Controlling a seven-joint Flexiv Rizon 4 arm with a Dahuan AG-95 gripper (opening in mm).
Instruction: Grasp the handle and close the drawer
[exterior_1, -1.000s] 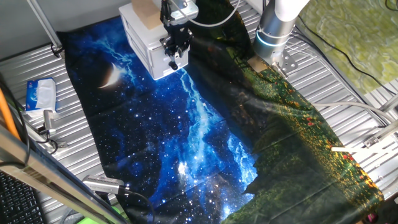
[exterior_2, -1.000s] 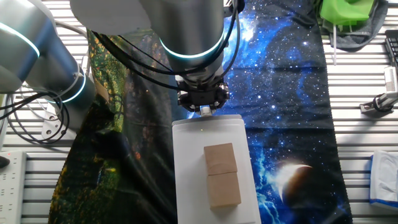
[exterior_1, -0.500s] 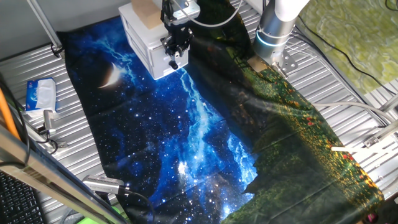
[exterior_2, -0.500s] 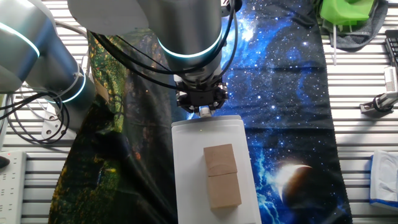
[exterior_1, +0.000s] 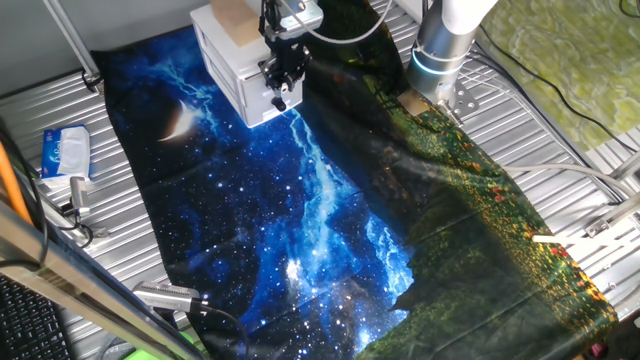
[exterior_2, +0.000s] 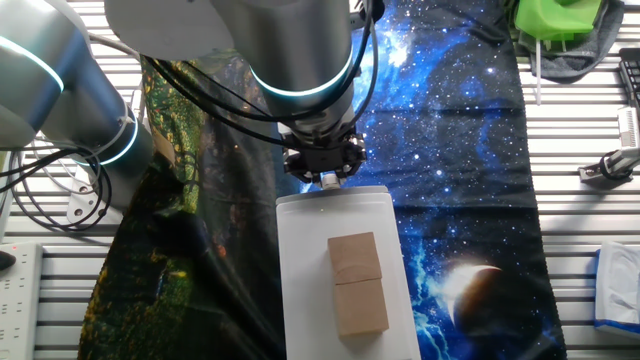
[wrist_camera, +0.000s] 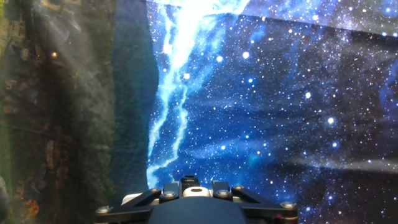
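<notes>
Gripper (exterior_1: 281, 88) is right up against the front of the white cabinet (exterior_1: 228, 72), well up off the cloth (exterior_1: 300, 230). The hand view only catches the base of the linkages at the bottom edge and then starry cloth stretching off ahead, no fingertips, so honestly I can't tell whether it's clamped on anything or hanging loose. From the one fixed view the fingers sit over the middle of the drawer (exterior_1: 268, 100) front, which is where the handle should be, but the knob itself is hidden behind them, so I can't point at it. The drawer looks pretty much flush with the cabinet face from here, maybe a sliver out; the angle isn't great for judging that. In the other fixed view, looking down past the arm (exterior_2: 300, 60), the gripper (exterior_2: 322, 172) sits right at the cabinet's front edge, and I don't see any tan drawer walls sticking out past the white top. Further back on that top are two tan blocks (exterior_2: 356, 282) end to end. My read is that the closing push is done or nearly done, and what's left is letting go, if it's holding, and backing off.
</notes>
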